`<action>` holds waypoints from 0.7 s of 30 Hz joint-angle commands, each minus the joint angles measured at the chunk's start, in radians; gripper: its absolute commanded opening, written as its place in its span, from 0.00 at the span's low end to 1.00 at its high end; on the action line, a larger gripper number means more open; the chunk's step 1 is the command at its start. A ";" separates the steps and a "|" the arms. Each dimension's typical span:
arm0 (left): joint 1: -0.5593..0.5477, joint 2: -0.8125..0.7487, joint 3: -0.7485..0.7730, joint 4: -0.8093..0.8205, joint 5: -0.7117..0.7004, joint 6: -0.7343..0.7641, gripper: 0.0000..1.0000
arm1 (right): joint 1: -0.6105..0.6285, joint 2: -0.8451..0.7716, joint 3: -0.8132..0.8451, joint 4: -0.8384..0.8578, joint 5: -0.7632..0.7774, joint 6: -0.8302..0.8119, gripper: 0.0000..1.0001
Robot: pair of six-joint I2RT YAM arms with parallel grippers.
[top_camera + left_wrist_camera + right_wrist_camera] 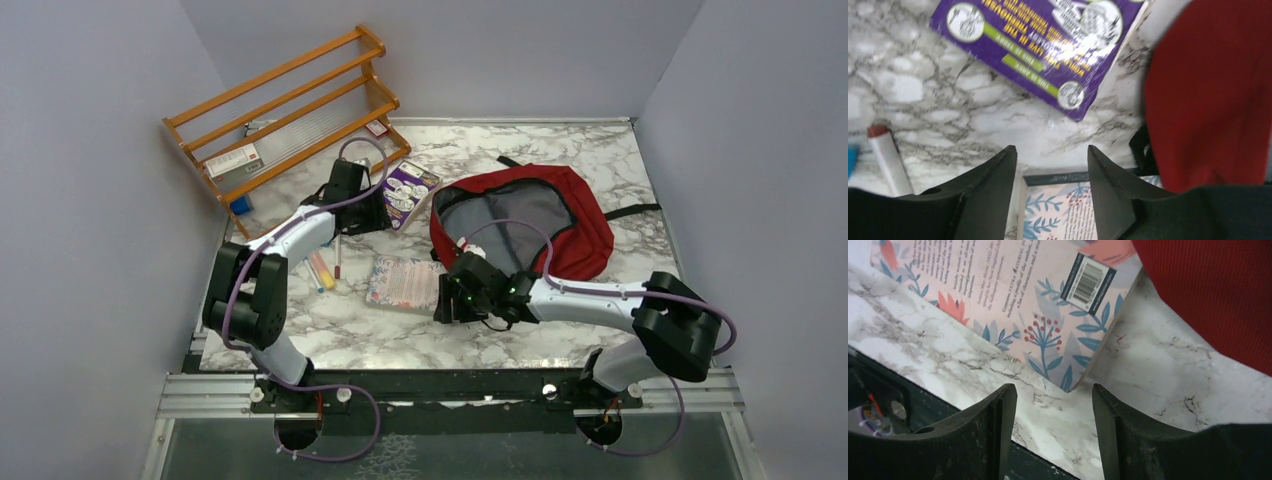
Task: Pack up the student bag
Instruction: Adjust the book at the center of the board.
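Student bag [585,225]: 1, dark red, lying flat on the counter [400,340] at right-centre, toward the far side. Long axis runs approx left-right. The mouth is at the left end, gaping up and toward the books, w/ grey lining [490,210] showing. Closed end points right. Black straps trail off the far and right sides.

Books: 2. The floral book [400,282] lies flat just left of the bag mouth. The purple book [412,188] lies flat farther back, angled, near the bag's far-left edge. Markers [322,270]: small cluster left of the floral book, one red-capped; exact count unclear. Wooden shelf [290,100]: 1, far left corner, a few small items on it.

Arms: 2. Left arm has its elbow up near the left edge, forearm reaching fwd and right. The left gripper [1050,152] points down over bare counter between the 2 books, w/ the floral book's far edge under it. Fingers moderately apart, nothing between them.

Right arm has its elbow low at right, forearm stretched left along the near side of the bag. The right gripper [1053,390] is low over the counter by the floral book's near-right corner, red fabric just beside. Fingers apart, empty; touching book or not, can't tell.
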 commanded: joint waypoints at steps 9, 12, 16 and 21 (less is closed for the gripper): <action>-0.118 0.164 0.068 0.056 0.007 0.045 0.42 | 0.034 0.012 -0.114 0.311 -0.149 0.039 0.59; -0.121 0.155 0.022 0.071 0.006 0.042 0.41 | 0.034 0.034 -0.105 0.298 -0.093 0.057 0.59; -0.121 0.143 -0.023 0.069 0.008 0.043 0.41 | 0.033 0.056 -0.084 0.247 0.015 0.106 0.59; -0.121 0.095 -0.102 0.064 0.034 0.022 0.41 | 0.034 0.092 -0.039 0.172 0.115 0.124 0.61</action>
